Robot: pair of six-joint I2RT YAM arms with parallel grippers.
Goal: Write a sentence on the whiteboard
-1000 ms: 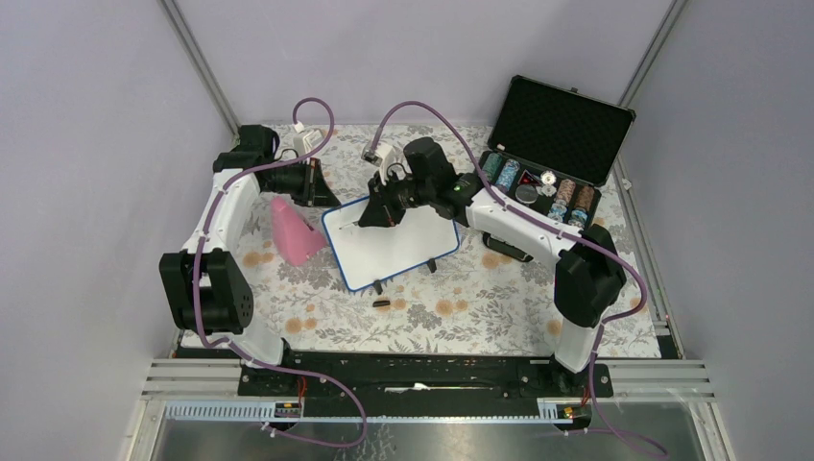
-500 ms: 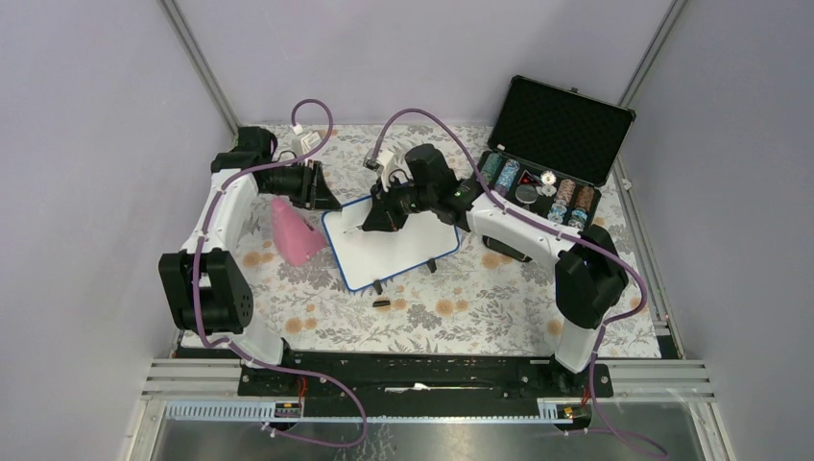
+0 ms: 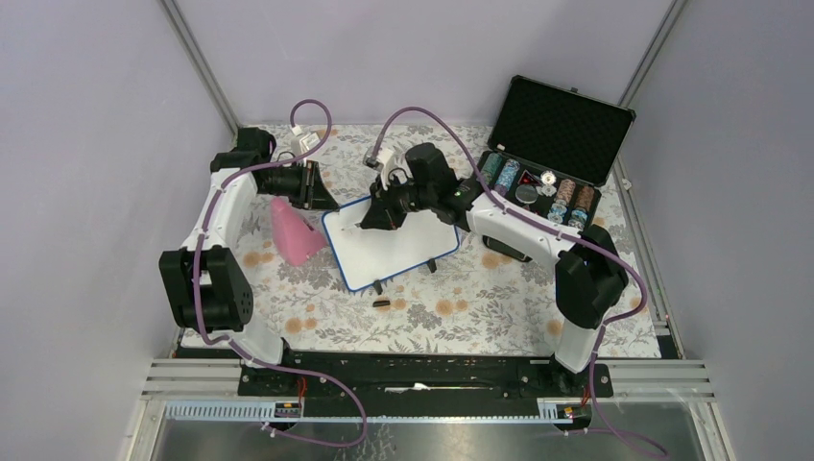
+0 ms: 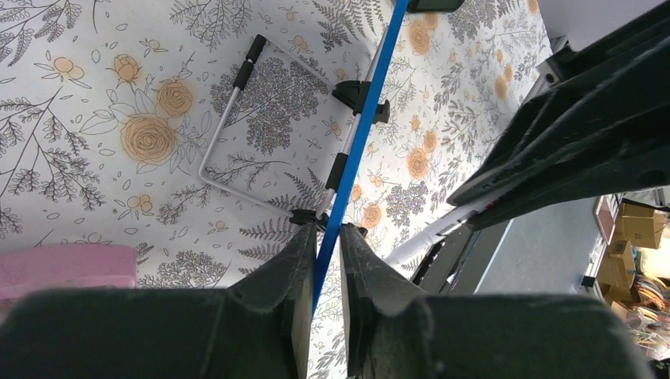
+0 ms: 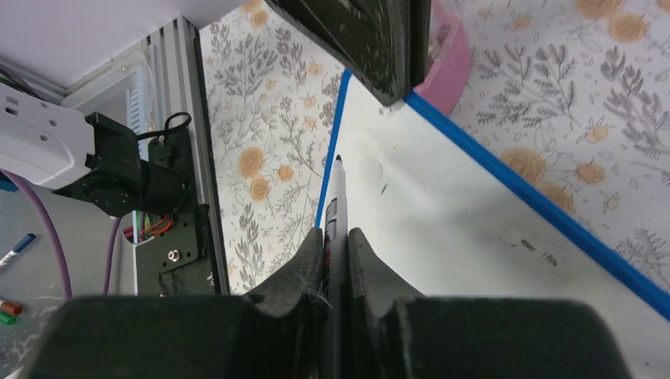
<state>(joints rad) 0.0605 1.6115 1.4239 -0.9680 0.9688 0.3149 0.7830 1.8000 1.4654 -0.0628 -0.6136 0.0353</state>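
Pink block (image 3: pixel 293 233) on tabletop (image 3: pixel 461 317), just left of whiteboard (image 3: pixel 398 252), which sits mid-tabletop. Left gripper (image 4: pixel 322 233) raised, jaws narrow astride its blue frame, grip unclear. Right gripper (image 5: pixel 337 237) angled down, jaws clamping marker (image 5: pixel 335 197) over board. Open black case (image 3: pixel 566 115) far right

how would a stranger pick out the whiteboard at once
On the flowered tablecloth, look to the middle, between the pink block and the open black case. The whiteboard is the white rectangle there, the only thing with a thin blue frame.
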